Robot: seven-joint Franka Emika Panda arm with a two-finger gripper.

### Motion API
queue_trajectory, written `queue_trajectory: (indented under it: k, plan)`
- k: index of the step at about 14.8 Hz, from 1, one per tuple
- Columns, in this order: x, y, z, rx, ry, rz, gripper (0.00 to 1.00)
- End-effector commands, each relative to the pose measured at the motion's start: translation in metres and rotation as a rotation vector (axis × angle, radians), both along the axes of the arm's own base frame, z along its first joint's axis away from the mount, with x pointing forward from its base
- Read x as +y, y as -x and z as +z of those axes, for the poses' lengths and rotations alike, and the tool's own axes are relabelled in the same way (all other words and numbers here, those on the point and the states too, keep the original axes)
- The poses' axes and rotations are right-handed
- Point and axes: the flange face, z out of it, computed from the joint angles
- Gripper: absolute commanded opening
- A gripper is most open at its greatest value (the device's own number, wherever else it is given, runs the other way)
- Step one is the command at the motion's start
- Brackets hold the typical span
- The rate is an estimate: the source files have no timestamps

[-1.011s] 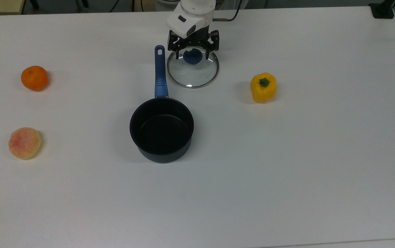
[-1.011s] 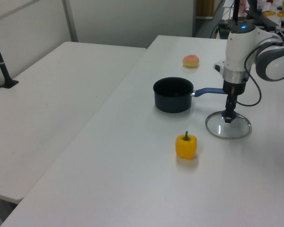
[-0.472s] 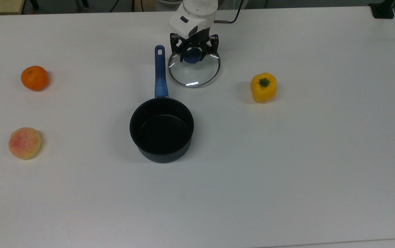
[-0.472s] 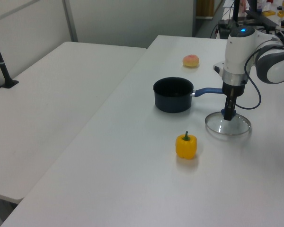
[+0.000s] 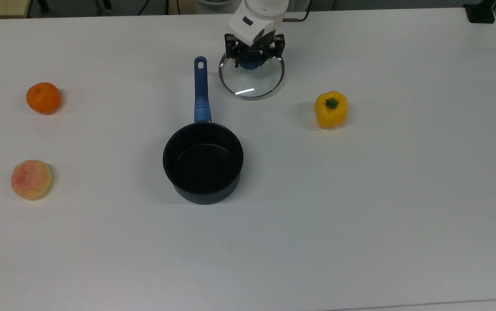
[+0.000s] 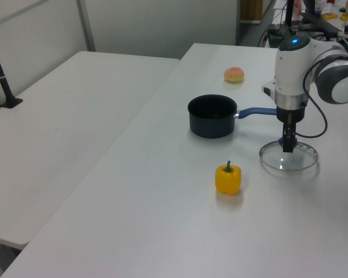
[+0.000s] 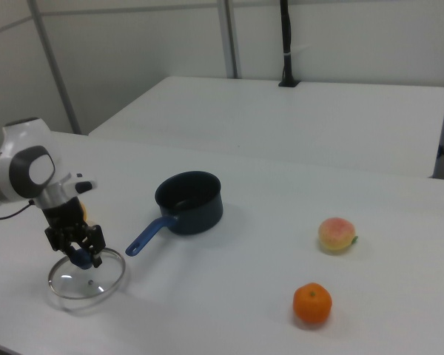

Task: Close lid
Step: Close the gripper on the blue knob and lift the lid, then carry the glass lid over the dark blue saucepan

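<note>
- Gripper (image 5: 253,59): fingers pinch the blue knob (image 7: 81,257) of the glass lid (image 5: 252,81).
- Lid position: beside the saucepan (image 5: 203,162) handle (image 5: 201,90), on the top view's right.
- Saucepan: uncovered on the white table (image 5: 360,194).

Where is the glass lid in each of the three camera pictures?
Top view: the lid is near the top centre, under the gripper.
Left view: at the right edge, right of the yellow pepper.
Right view: at the lower left, left of the saucepan's blue handle.
Shared landmark: the dark saucepan, standing open, with its handle pointing toward the lid's side.
</note>
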Motion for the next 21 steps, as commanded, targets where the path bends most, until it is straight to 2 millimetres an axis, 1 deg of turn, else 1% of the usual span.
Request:
queue_trajectory:
  k: [1,3,4,5,6,7,9,11,12,14,16,17,18,19,21]
  plan:
    - [0.015,0.003,0.036,0.022,0.042,0.018,0.25]
    - [0.019,0.001,0.046,0.020,0.045,0.020,0.25]
    - [0.022,-0.004,0.058,0.016,0.043,0.016,0.25]
    - [0.023,-0.013,0.076,-0.007,0.033,0.008,0.25]
    - [0.021,-0.019,0.088,-0.020,0.026,-0.003,0.25]
    - [0.021,-0.029,0.110,-0.045,0.008,0.010,0.25]
    - [0.014,-0.046,0.142,-0.076,-0.016,-0.001,0.25]
    - [0.011,-0.054,0.159,-0.106,-0.028,-0.001,0.25]
    - [0.010,-0.057,0.164,-0.114,-0.032,0.011,0.25]
    - [-0.002,-0.076,0.175,-0.129,-0.043,0.001,0.25]
    - [-0.025,-0.111,0.192,-0.132,-0.051,-0.026,0.25]
    - [-0.033,-0.121,0.192,-0.121,-0.049,0.001,0.25]
    - [-0.047,-0.133,0.193,-0.108,-0.044,0.046,0.25]
    - [-0.056,-0.143,0.190,-0.102,-0.042,0.065,0.25]
    - [-0.067,-0.161,0.184,-0.096,-0.026,0.100,0.25]
